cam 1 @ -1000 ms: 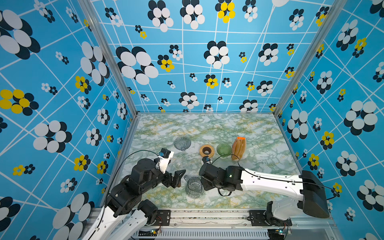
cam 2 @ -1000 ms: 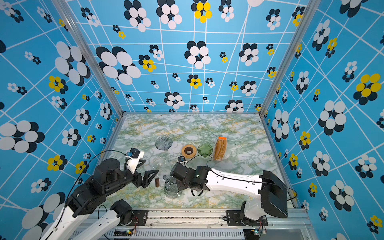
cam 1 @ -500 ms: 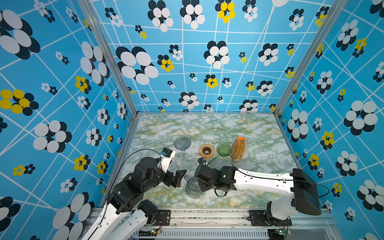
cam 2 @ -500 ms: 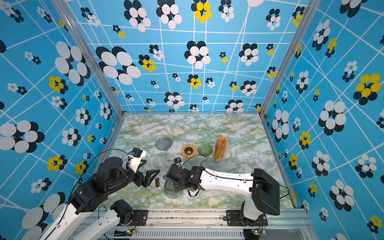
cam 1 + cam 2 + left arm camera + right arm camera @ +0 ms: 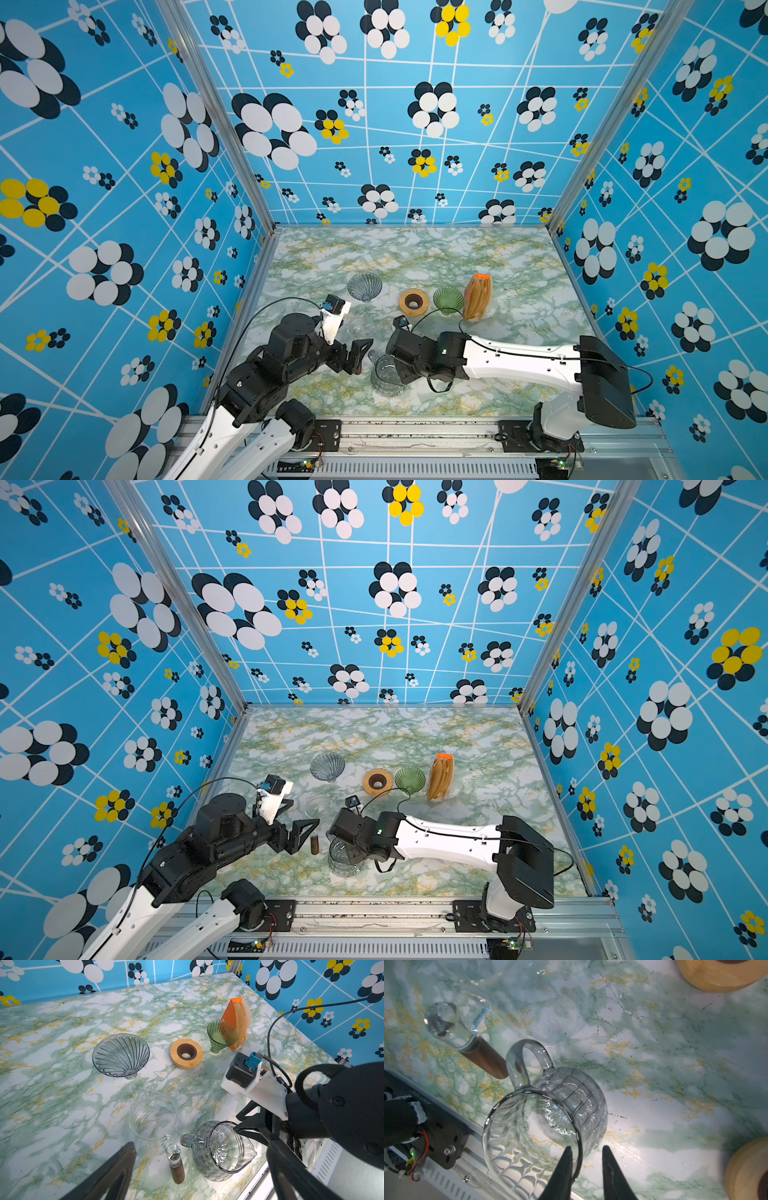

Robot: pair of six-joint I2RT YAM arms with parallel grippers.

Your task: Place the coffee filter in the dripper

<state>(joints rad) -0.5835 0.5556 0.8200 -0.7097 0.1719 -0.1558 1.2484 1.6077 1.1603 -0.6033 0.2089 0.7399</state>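
We judge the task barely begun. The coffee filters (image 5: pixel 242 1019) stand packed upright in their orange holder (image 5: pixel 230 1012) on the right half of the marble table (image 5: pixel 415 257), just beside the green glass dripper (image 5: pixel 221 1034). We see no filter in that dripper or in the grey glass dripper (image 5: pixel 120 1055) further left. Neither arm is near the filters. Our right gripper (image 5: pixel 586 1147) is down at the ribbed glass pitcher (image 5: pixel 583 1095) by the front edge, jaws narrowly apart with the rim between them, one finger inside and one outside, and not clamped as far as we can see. Our left gripper (image 5: pixel 358 356) hovers spread wide and empty near the clear glass pot (image 5: pixel 153 1115). What is left is to pick one filter, carry it over and seat it; we cannot tell which dripper is meant.
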